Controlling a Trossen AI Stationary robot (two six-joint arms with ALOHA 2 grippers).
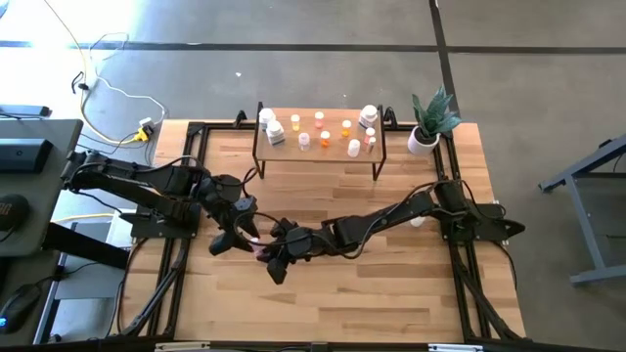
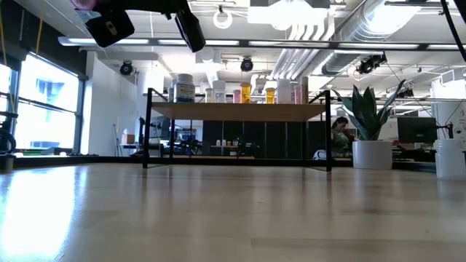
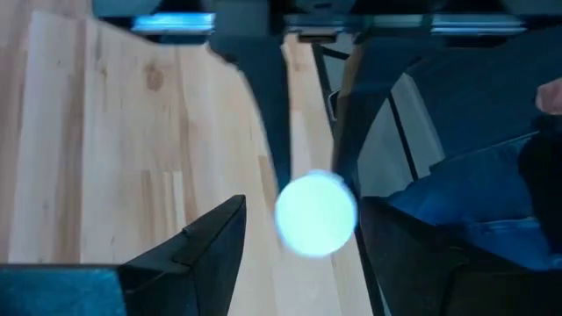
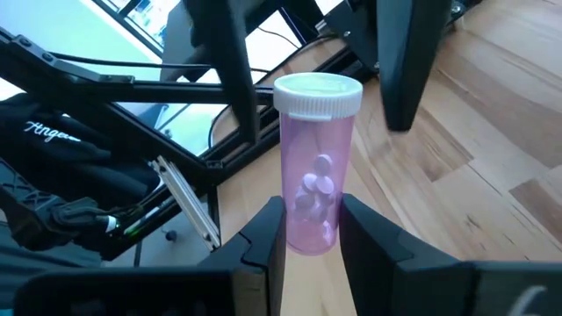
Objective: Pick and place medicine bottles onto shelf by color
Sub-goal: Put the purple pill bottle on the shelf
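A pink pill bottle point(image 4: 313, 189) with a white cap point(image 4: 318, 95) is in my right gripper point(image 4: 312, 230), which is shut on it high above the table's middle left point(image 1: 260, 246). My left gripper point(image 3: 303, 241) is open. Its two fingers point(image 4: 235, 79) stand on either side of the cap point(image 3: 316, 213) without touching it. The light-wood shelf point(image 1: 293, 154) stands at the far edge. It carries white bottles point(image 1: 270, 127), orange bottles point(image 1: 324, 138) and other small bottles. My right gripper pinches the pink bottle's lower body point(image 4: 309, 235), near its bottom end, between its two fingers. The bottle is lifted clear of the table. Its capped end sticks out beyond the fingertips toward my left gripper.
A plant in a white pot point(image 1: 423, 141) stands at the shelf's right end. A small white object point(image 1: 418, 222) lies on the table beside my right arm. Black frame rails point(image 1: 182, 196) run along the table's left and right sides. Bare wood lies toward the near edge.
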